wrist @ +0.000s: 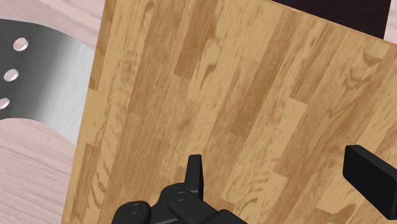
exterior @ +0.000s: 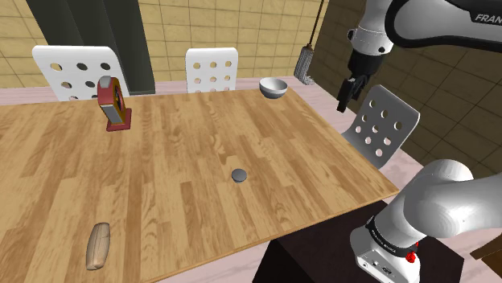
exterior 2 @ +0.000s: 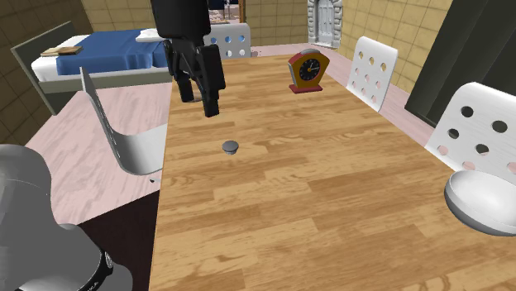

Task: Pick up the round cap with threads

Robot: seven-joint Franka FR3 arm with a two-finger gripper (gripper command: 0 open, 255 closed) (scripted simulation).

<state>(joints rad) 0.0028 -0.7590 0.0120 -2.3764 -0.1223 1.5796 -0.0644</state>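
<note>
My jaws hang wide open above the edge of the worktop (exterior: pixel 161 193), well apart from the grey cap (exterior: pixel 240 174) lying flat near its middle. It sits so low that an off-centre descent could knock it skidding away.

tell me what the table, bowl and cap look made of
The table looks like wood, satin finish: grain and plank seams show. The bowl is smooth pale grey with a soft sheen, perhaps ceramic or metal. The cap is plain dull grey; material unclear.
</note>
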